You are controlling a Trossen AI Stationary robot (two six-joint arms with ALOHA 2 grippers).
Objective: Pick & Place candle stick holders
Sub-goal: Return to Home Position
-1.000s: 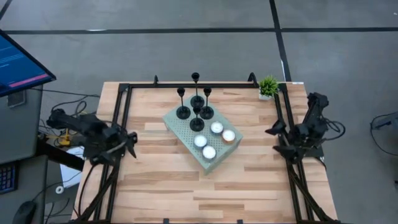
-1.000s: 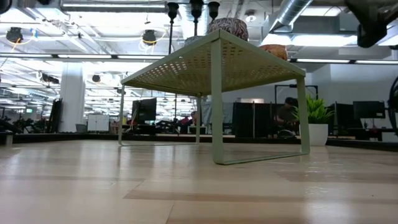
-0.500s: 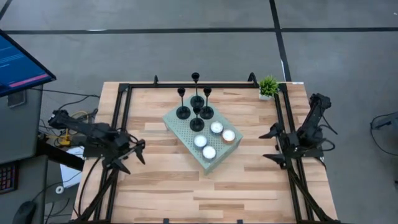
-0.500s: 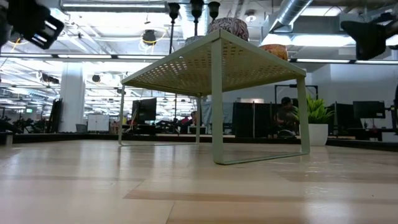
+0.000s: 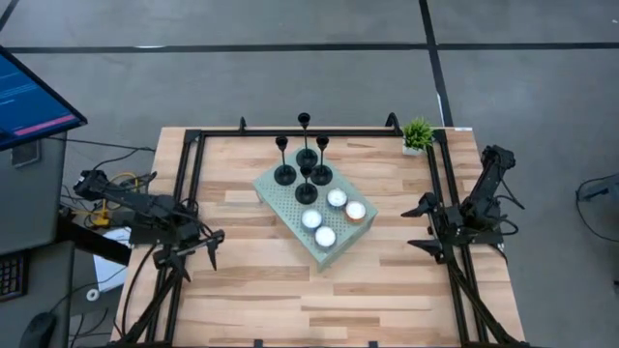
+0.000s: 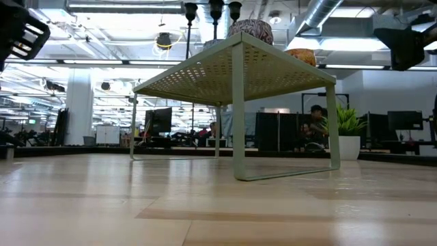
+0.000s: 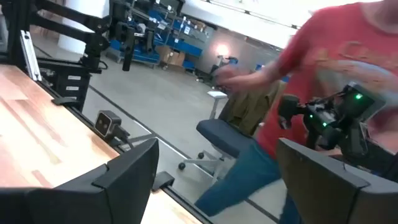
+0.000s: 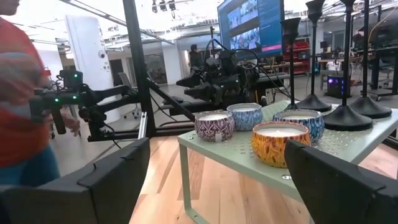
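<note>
Pale green perforated shelf (image 6: 232, 68) stands on the wooden table (image 6: 205, 205). Candle stick holders (image 6: 216, 9) and candles (image 6: 250, 29) stand on its top. A potted plant (image 6: 348, 133) stands at the table's far edge.

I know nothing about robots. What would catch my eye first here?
A pale green shelf sits mid-table, with four black candle stick holders at one end and four round candle tins at the other. Two dark arms flank it, the left pincer and right pincer both open and empty near the table's side edges.
</note>
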